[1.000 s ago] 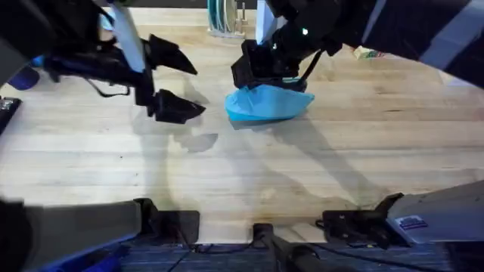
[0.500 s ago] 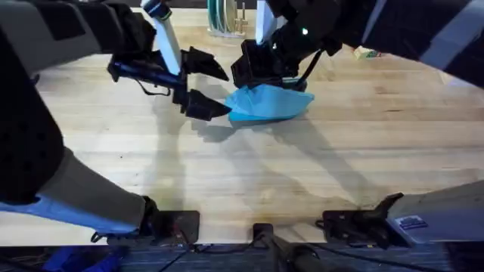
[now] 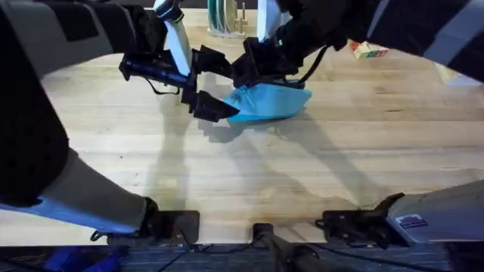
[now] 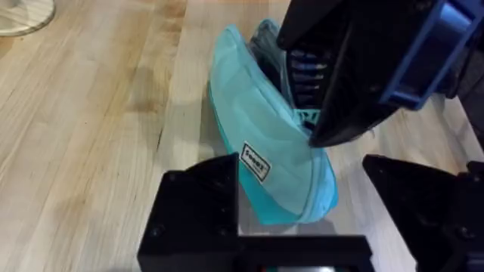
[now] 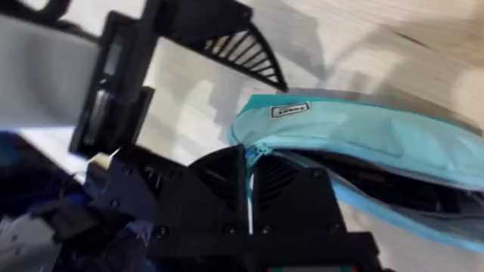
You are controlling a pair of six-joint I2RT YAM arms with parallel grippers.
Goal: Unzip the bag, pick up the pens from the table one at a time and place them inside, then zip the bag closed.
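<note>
Bag (image 3: 268, 104) near far edge of table (image 3: 318, 174), mid-width. My right gripper (image 5: 249, 177) pinched on bag's zipper end; left gripper (image 3: 215, 85) wide, straddling bag's end (label side). I close left firmly, anchor fabric, then pull zipper straight along seam.

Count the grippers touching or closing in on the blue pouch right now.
2: the right gripper is pinched on the bag at its zipper edge; the left gripper is open around the bag's end.
</note>
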